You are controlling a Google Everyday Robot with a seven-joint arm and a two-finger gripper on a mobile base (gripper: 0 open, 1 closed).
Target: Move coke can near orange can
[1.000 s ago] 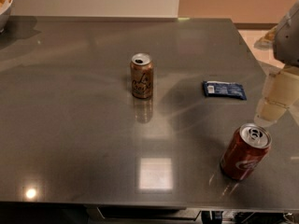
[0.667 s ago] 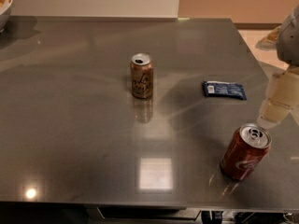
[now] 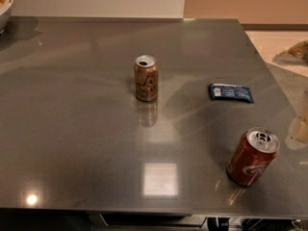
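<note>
The coke can (image 3: 252,156), red with white script and a silver top, stands upright near the front right of the grey table (image 3: 72,129). The orange can (image 3: 146,78), tan-orange with dark script, stands upright near the table's middle, well to the left of the red can and farther back. Only parts of both fingers of my gripper (image 3: 302,128) show at the right edge of the view, to the right of the coke can and apart from it. It holds nothing that I can see.
A blue packet (image 3: 231,92) lies flat between the two cans, toward the right. Part of a white bowl (image 3: 4,6) shows at the far left corner.
My gripper has pulled away to the right and now sits almost out of view. Both cans and the blue packet have not moved.
</note>
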